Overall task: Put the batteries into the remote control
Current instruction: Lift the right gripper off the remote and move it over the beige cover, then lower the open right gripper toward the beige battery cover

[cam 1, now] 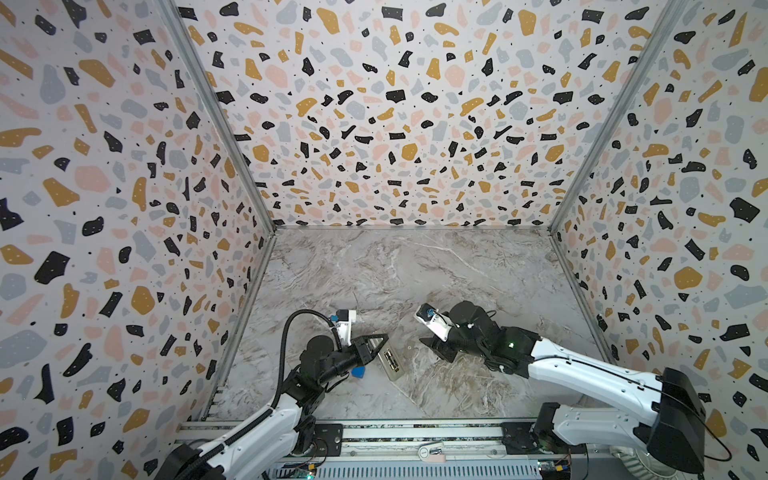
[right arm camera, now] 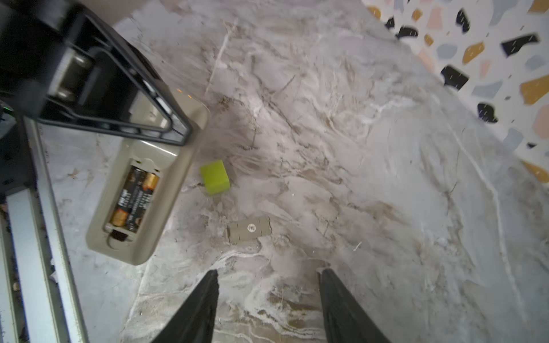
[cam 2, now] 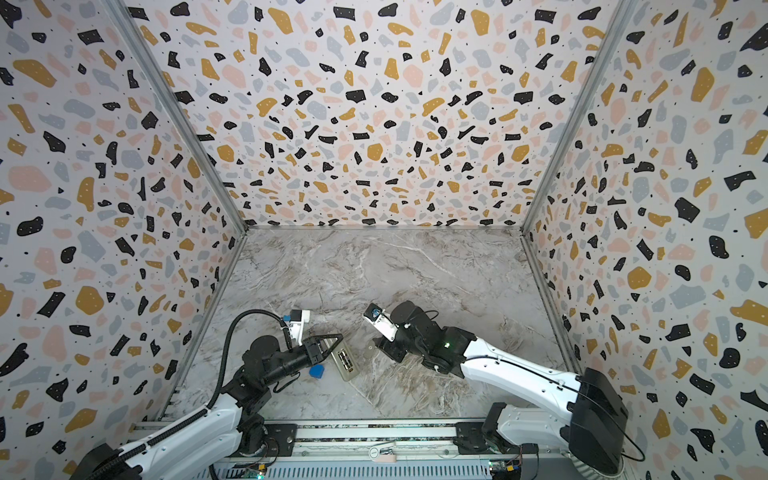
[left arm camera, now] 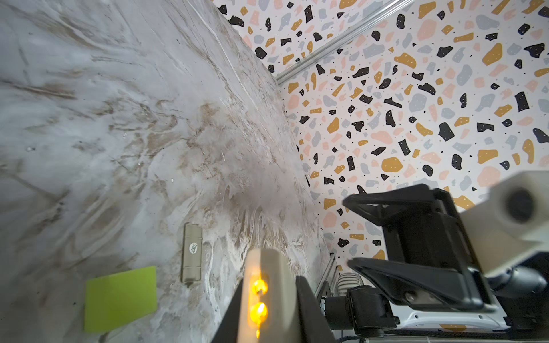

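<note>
The remote control [cam 1: 394, 370] is held back-up above the marble, a slim beige-white body with its recess uncovered. Two dark batteries [right arm camera: 135, 197] with gold ends sit side by side in that recess, also visible in a top view as the batteries [cam 2: 345, 358]. My left gripper [cam 1: 380, 343] is shut on the remote's far end, its fingers [left arm camera: 306, 300] pressing the sides. My right gripper [right arm camera: 267, 273] hovers open over bare marble to the right of the remote, holding nothing; the left wrist view shows this right gripper [left arm camera: 347, 231] with its jaws spread.
A loose beige battery cover [right arm camera: 249, 228] lies flat between the remote and the right gripper. A green cube [right arm camera: 214, 177] sits just beyond the remote. A blue cube [cam 1: 358, 371] rests under the left arm. The metal rail [cam 1: 374, 432] runs along the front edge.
</note>
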{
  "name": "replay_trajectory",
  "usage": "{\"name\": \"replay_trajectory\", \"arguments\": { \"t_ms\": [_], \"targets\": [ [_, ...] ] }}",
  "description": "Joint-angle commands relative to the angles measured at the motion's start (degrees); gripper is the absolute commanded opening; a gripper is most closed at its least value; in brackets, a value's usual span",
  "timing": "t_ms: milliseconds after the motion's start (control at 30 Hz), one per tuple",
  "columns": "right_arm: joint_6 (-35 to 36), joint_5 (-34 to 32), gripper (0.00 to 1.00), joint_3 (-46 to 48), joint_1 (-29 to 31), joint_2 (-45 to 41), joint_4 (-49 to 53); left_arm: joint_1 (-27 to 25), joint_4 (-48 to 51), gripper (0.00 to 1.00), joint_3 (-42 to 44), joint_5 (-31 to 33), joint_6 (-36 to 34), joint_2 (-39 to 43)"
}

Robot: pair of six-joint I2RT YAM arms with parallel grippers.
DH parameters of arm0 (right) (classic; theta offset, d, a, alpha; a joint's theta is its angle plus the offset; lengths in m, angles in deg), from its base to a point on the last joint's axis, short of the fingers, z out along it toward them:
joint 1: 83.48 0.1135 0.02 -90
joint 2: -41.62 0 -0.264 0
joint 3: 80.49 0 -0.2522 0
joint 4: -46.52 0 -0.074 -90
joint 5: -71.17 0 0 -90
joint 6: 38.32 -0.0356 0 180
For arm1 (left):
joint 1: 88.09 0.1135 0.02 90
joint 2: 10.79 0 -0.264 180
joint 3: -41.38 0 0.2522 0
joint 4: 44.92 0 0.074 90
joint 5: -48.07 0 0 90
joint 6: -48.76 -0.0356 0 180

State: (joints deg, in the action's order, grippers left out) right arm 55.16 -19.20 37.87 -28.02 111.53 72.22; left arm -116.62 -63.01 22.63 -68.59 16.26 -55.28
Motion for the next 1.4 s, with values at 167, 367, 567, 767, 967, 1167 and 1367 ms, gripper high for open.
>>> {"name": "replay_trajectory", "arguments": {
  "t_ms": [167,367,567,767,967,1167,1367],
  "targets": [
    [-6.25,7.85,0.56,-2.36,-1.18,10.09,-3.74,1.37,6.19,0.00,0.93,0.84,-3.73,6.31],
    [-6.56,9.89,0.56,-2.89,-1.64,15.76,-5.30,1.53,9.16,0.00,1.99,0.16,-5.14,10.39],
    [-7.70,11.63,0.53,-2.96,-1.64,19.83,-7.54,1.82,10.32,0.00,2.05,-0.26,-6.23,10.70],
    [-7.86,12.95,0.51,-3.43,-1.69,22.87,-8.80,1.99,10.41,0.00,2.09,-0.24,-6.43,10.07],
    [-7.60,13.85,0.50,-3.97,-1.74,25.39,-9.59,2.17,10.94,0.00,2.27,-0.12,-6.43,10.35],
    [-7.20,13.95,0.50,-4.57,-1.71,27.36,-9.57,2.24,11.28,0.00,2.59,0.15,-6.43,10.43],
    [-7.12,13.72,0.49,-4.56,-1.68,28.35,-9.46,2.34,11.29,0.00,2.74,0.32,-6.43,10.48]
  ]
}}
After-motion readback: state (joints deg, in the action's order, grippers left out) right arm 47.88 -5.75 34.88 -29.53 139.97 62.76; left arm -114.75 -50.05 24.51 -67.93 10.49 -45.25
